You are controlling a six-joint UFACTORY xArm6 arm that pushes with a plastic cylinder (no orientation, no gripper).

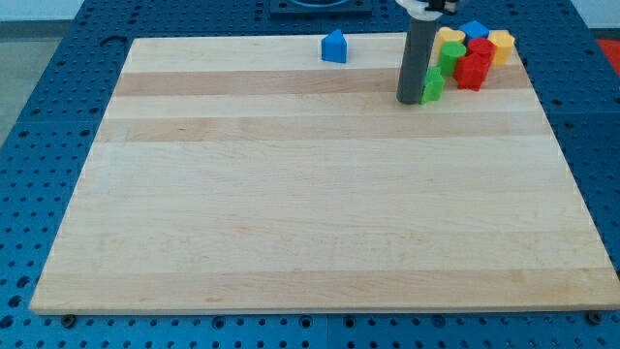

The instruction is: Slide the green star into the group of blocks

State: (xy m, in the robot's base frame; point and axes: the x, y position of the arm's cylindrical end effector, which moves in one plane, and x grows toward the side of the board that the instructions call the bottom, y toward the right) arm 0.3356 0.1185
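**Green star pressed at the cluster's edge**

My tip (409, 100) touches the view's left side of the green star (433, 87); this tool is a plain rod, holding nothing. Just past the green star toward the view's top right sit a green block (449, 55), two red blocks (473, 71), a yellow heart (449, 37), a blue block (474, 29) and a yellow block (501, 45). A lone blue block (334, 47) lies well apart toward the view's left on the desk (291, 213).

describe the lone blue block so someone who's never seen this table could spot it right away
Start at the wooden board and follow its top edge. Left of my tip and the cluster in the top right corner, the blue block sits alone, the only block with nothing touching it.
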